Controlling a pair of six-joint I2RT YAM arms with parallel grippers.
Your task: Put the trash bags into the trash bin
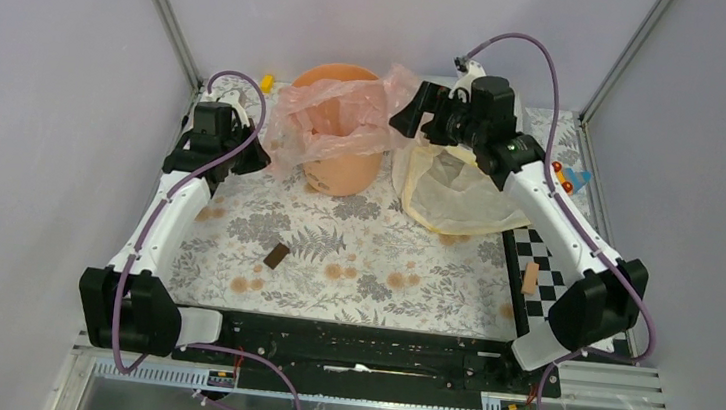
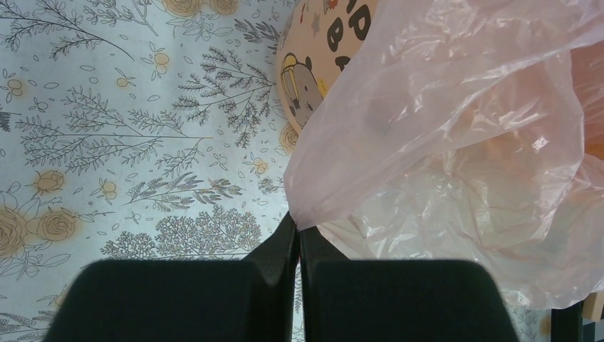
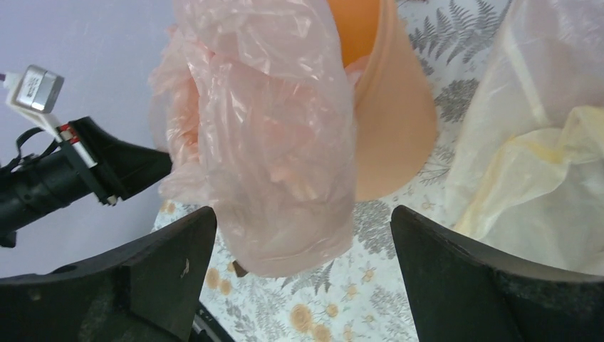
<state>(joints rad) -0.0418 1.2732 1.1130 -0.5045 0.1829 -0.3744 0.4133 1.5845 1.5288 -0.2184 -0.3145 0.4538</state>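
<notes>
At the left, the left gripper is clamped shut on a gathered corner of the trash bags, pinching the pale-pink film well above the floral table, beside the bin's printed side. From that pinch the film runs up and right over the rim of the trash bin, which stands upright at the back of the table. Part of the film lies across the mouth, a large fold hangs outside down the left wall, and another bunch rises off the right rim (so the bag is draped on the bin rather than in it). Further right, the right gripper has its jaws spread wide on either side of that raised bunch and holds nothing. Beyond it the cream-yellow bag lies on the table just beside the bin.

To do this step well, I judge the right gripper should close on pink film only, catching several layers, then carry the bunch over the middle of the mouth and push it down inside. The left should lift its corner above the rim before letting go, or that fold will likely hang outside. The bin looks light, so pull gently or it may tip
</notes>
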